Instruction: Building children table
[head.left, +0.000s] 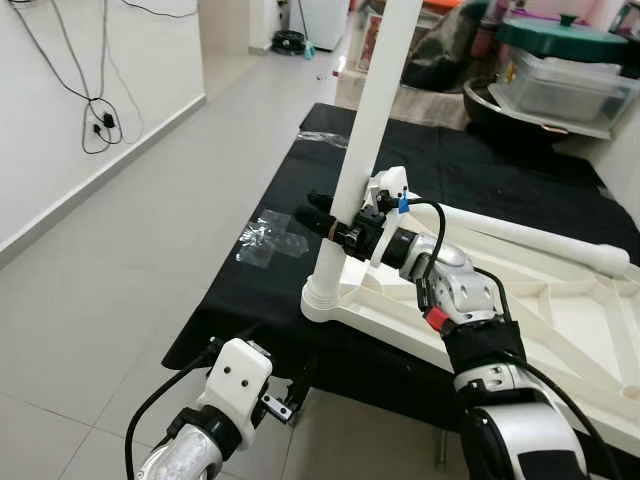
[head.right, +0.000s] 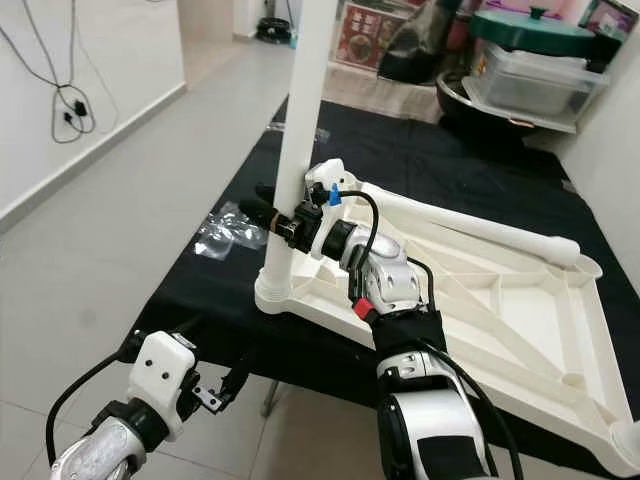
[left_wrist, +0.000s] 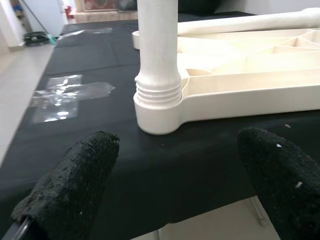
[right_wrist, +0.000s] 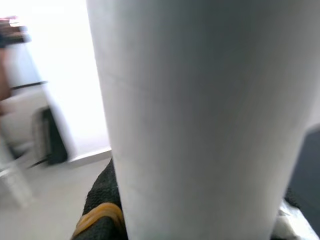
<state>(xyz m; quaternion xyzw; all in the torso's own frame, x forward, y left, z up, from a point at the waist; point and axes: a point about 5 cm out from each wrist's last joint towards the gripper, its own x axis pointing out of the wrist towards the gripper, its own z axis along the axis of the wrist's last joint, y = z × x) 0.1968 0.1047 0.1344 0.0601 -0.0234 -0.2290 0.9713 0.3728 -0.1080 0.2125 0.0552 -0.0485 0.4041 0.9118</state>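
Note:
A white plastic children's table (head.left: 560, 300) lies upside down on a black cloth (head.left: 250, 290). One white table leg (head.left: 370, 110) stands upright in the near-left corner socket (head.left: 325, 290). My right gripper (head.left: 330, 222) is shut on this leg a little above the socket; in the right wrist view the leg (right_wrist: 200, 120) is very close, with a black finger (right_wrist: 102, 200) beside it. A second leg (head.right: 480, 228) lies along the table's far edge. My left gripper (left_wrist: 182, 150) is open, low in front of the cloth's near edge, facing the socket (left_wrist: 157, 107).
Crumpled clear plastic wrap (head.left: 270, 238) lies on the cloth left of the leg. Storage boxes and a green-lidded pot (head.left: 570, 85) stand at the back right. A white wall with hanging cables (head.left: 95, 110) runs along the left, with tiled floor (head.left: 120, 270) between.

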